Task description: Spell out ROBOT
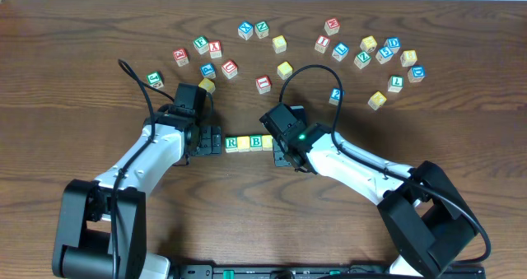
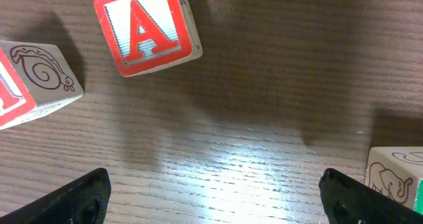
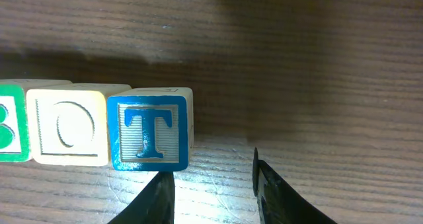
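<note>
A row of cubes lies mid-table: green R [image 1: 232, 142], a yellow-topped cube [image 1: 244, 144], green B [image 1: 256, 141], and another yellow-topped cube [image 1: 268, 141]. The right wrist view shows the row's end: a green-lettered edge [image 3: 10, 133], an O cube [image 3: 69, 133] and the blue T cube [image 3: 149, 133], all touching. My right gripper [image 3: 211, 184] [image 1: 284, 155] sits just in front of and to the right of the T, with its jaws apart and only bare table between them. My left gripper [image 1: 212, 139] [image 2: 215, 191] is wide open over bare wood, just left of the R.
Loose letter cubes are scattered across the far half of the table [image 1: 99, 16], including a blue "2" cube [image 1: 335, 95]. In the left wrist view there is a red A cube [image 2: 149, 29], a snail-drawing cube [image 2: 39, 72] and an elephant-drawing cube [image 2: 396, 178].
</note>
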`<state>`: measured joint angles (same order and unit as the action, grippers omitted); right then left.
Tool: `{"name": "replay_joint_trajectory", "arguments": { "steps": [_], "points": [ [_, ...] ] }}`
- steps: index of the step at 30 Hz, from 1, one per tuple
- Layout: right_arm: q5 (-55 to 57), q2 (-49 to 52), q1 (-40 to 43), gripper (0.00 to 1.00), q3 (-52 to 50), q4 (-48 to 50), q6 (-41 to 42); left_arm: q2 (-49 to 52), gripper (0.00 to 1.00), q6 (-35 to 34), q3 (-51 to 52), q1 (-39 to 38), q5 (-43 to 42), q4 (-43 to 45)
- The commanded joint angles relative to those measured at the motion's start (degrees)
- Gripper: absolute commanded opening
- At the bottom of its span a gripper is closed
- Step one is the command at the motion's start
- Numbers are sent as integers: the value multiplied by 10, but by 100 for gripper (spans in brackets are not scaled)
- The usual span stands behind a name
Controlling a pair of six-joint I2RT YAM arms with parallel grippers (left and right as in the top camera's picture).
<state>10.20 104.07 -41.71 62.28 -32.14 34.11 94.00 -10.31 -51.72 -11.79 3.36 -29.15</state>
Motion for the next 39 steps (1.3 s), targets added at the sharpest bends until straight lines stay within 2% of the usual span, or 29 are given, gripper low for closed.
{"name": "replay_joint_trajectory", "arguments": {
  "steps": [1, 32, 39],
  "points": [
    [15, -14, -3, 34, -2, 1, -3, 4, 99, -1, 6, -2, 1, -3],
    [-17, -14, -7, 34, -2, -50, 13, 4, 99, -1, 6, -2, 1, -3],
    [32, -14, -7, 34, -2, -82, 43, 4, 99, -1, 6, -2, 1, -3]
  ]
}}
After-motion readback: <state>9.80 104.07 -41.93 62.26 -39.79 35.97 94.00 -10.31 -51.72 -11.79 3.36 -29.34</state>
